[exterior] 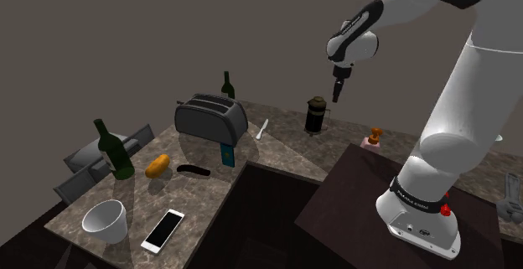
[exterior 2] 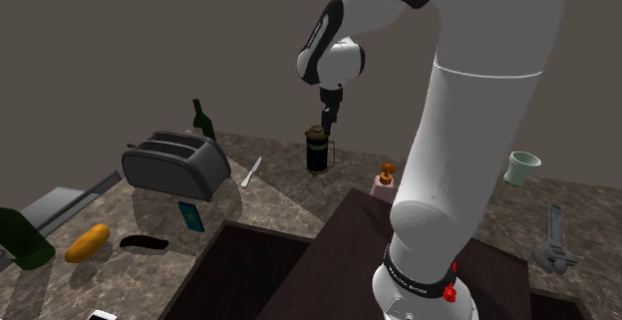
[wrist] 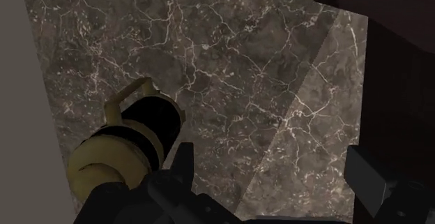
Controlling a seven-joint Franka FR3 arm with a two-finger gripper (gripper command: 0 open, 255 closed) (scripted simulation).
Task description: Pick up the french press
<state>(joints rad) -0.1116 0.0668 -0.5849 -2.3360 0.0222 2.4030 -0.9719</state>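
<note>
While hand (exterior: 337,96) hovers, fingers (wrist: 180,168) apart and empty | french press (exterior: 316,116) upright on countertop (exterior: 285,154) | long axis vertical, pointing up

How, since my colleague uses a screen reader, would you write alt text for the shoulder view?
The black gripper of a white robot arm hangs above a dark french press standing on a marbled counter. Further to the view's left sit a grey toaster and a white bowl.

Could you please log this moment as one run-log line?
stage: pre-grasp | hand: open, above press, not touching | press: upright on counter, not held
</note>
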